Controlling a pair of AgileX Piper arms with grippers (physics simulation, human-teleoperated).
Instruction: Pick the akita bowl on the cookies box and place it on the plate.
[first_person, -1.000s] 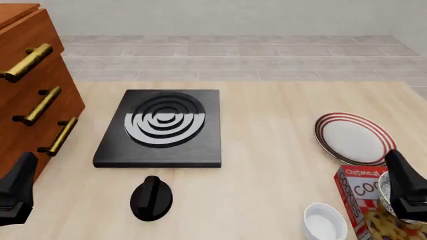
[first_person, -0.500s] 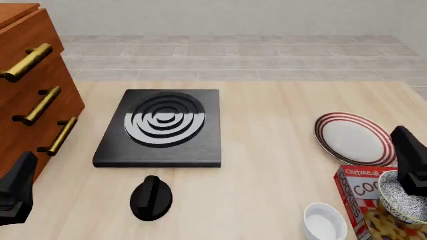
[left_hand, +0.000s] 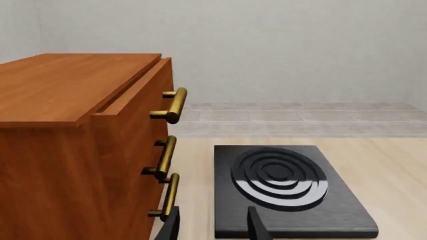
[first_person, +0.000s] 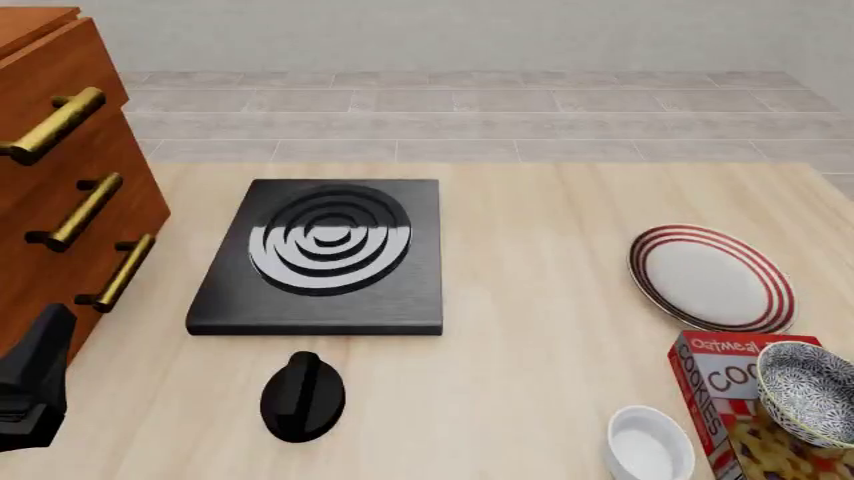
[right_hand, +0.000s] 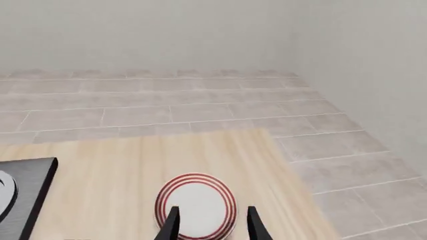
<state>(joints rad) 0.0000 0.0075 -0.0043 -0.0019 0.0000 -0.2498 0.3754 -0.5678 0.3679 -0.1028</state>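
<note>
Speckled black-and-white akita bowl: I see it sitting on the red cookies box, at the tabletop's near right corner.
Plate: just beyond the box, bare.
Right end effector: fingers apart, short of the plate; gone from my front view.
Left end effector: fingers apart, near the stove, beside the wooden drawers.

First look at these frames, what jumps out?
The black stove plate with silver rings sits mid-table, a black knob in front of it. The wooden drawer cabinet with brass handles fills the left edge. At near right, the akita bowl rests on the cookies box, just short of the plate.
</note>
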